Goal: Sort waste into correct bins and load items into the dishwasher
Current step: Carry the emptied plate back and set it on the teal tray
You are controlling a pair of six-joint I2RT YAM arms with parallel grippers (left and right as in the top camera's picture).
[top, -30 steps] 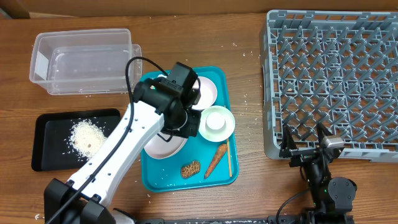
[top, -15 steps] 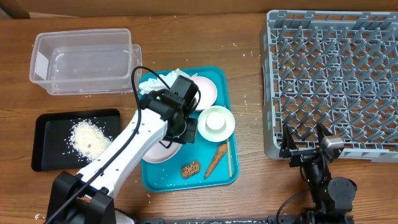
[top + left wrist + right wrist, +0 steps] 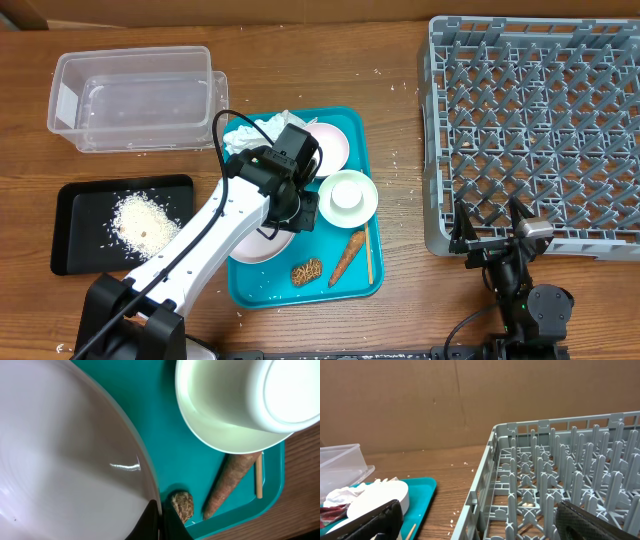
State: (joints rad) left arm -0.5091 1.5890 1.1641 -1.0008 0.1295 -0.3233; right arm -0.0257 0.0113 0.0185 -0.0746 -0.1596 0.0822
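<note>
Overhead and wrist views: nearest the robot, the right fingers [image 3: 370,519] hang apart before the grey plastic dish rack [image 3: 540,130]. Mid wooden tabletop [image 3: 400,80], the left fingers [image 3: 174,528] are clamped on the rim of a pale pink round plate [image 3: 60,460]. It is held above the teal plastic tray [image 3: 160,425], beside a white bowl [image 3: 347,196].

The table [image 3: 400,280] is matt brown wood with visible grain, and the far wall [image 3: 420,400] looks like dull cardboard. The teal tray [image 3: 165,420] is smooth plastic with a soft sheen; the pink plate [image 3: 60,460] and white bowl [image 3: 225,420] are glossy, and the white paper [image 3: 262,128] is crumpled. The rack [image 3: 530,120] on the right is matt grey plastic, the far-left bin [image 3: 135,95] clear plastic, and the black tray [image 3: 80,250] dull plastic.
</note>
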